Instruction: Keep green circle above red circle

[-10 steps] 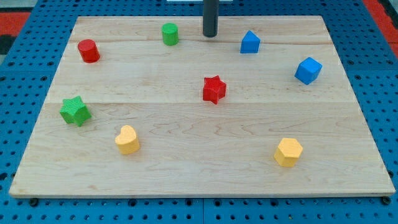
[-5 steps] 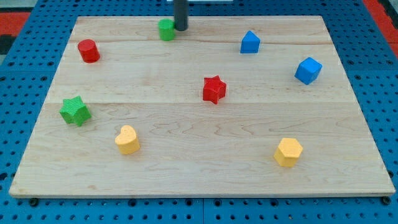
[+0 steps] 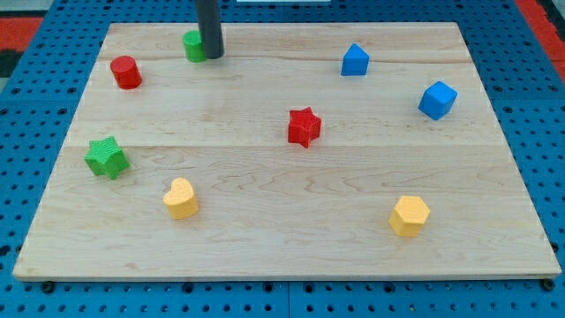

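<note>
The green circle [image 3: 193, 45] stands near the view's top left of the wooden board [image 3: 282, 247]. The red circle [image 3: 125, 71] stands to its left and slightly lower, apart from it. My tip [image 3: 212, 55] is pressed against the right side of the green circle and hides part of it.
A red star [image 3: 304, 126] is at mid-board. A green star [image 3: 107, 157] and a yellow heart [image 3: 180, 198] lie at the lower left. Two blue blocks [image 3: 355, 60] [image 3: 437, 100] sit at the upper right. A yellow hexagon [image 3: 410, 215] sits at the lower right.
My tip has swept left along the view's top, met the green circle and pushed it left, toward the red circle. The other blocks have not moved.
</note>
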Robot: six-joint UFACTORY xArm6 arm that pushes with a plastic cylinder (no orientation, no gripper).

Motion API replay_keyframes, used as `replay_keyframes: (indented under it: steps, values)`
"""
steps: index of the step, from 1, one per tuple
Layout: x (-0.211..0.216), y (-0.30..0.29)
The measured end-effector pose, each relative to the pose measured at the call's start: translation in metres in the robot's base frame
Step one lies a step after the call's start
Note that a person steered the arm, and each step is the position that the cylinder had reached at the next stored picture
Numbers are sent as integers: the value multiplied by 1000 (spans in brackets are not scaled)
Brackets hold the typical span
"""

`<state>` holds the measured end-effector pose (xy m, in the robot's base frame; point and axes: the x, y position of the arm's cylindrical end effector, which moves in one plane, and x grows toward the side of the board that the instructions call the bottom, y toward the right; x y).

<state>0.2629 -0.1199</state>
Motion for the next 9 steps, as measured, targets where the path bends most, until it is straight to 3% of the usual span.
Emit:
replay_keyframes:
  steps: [3,4,5,7,8,9]
  values:
    - [-19,-1]
    - [-22,-26]
    - [5,-56]
    - [-4,-84]
    - [-4,-85]
    - [2,-21]
